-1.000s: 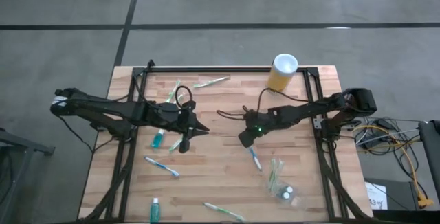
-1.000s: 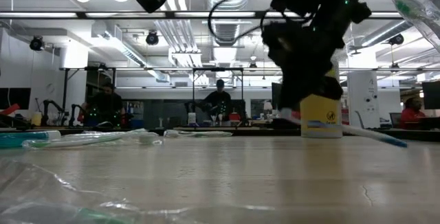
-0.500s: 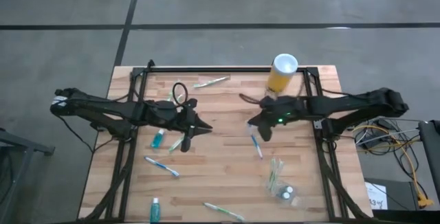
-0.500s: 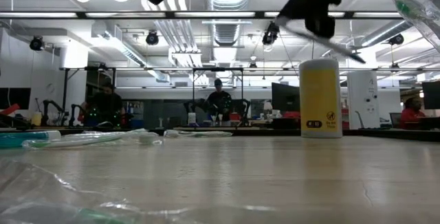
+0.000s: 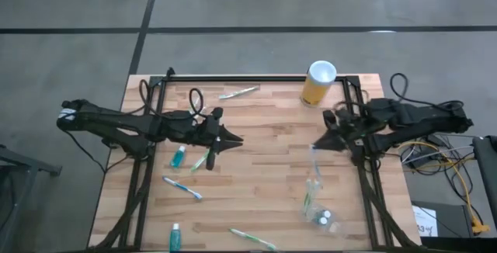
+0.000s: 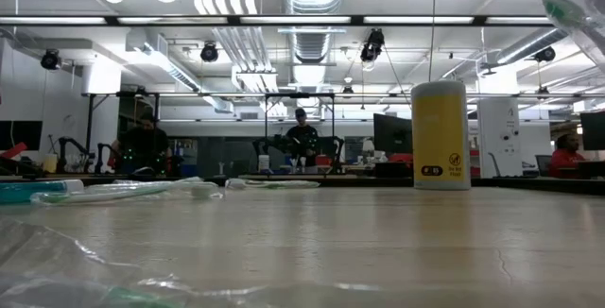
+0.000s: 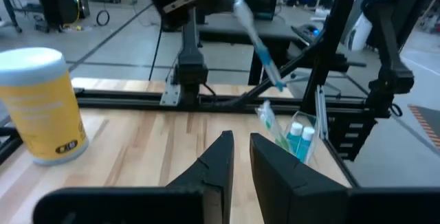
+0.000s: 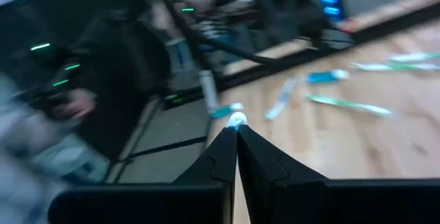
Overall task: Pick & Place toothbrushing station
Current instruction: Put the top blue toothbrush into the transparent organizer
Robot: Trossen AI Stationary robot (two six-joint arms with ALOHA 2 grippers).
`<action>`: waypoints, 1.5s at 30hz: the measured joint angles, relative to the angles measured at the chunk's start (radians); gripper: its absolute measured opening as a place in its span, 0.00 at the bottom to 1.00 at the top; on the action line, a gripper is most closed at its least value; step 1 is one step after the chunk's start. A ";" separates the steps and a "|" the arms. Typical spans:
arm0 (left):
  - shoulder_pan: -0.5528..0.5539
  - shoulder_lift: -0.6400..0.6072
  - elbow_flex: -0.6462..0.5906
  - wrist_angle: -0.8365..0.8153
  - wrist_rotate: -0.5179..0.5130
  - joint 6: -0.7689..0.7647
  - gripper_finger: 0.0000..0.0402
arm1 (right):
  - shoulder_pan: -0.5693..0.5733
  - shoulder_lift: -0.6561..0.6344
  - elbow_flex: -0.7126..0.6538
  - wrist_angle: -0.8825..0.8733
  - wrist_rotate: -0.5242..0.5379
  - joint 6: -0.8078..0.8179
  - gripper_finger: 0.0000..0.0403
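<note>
since the earlier frames, right gripper (image 5: 318, 146) has swung to the right of the high view, fingers clamped on a white-blue toothbrush (image 7: 257, 43) held in the air above the clear cup (image 5: 320, 206) at lower right. left gripper (image 5: 235, 140), left of centre, shows a narrow gap, holding nothing, beside a white-green toothbrush (image 5: 200, 162).

A white-blue toothbrush (image 5: 314, 162) hangs pinched in the right gripper's (image 5: 317, 146) closed jaws, above the clear cup (image 5: 318, 206) standing upright with teal tubes (image 5: 327, 218) inside.
</note>
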 joint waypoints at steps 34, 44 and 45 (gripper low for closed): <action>0.000 0.000 0.000 0.064 -0.002 -0.001 0.13 | 0.554 -0.119 -0.153 0.130 0.147 -0.220 0.02; 0.000 0.000 0.000 0.132 -0.002 0.006 0.13 | 0.633 -0.174 -0.359 0.425 0.150 -0.210 0.02; 0.000 0.000 0.000 0.157 -0.002 0.016 0.13 | 0.633 -0.177 -0.384 0.454 0.150 -0.206 0.02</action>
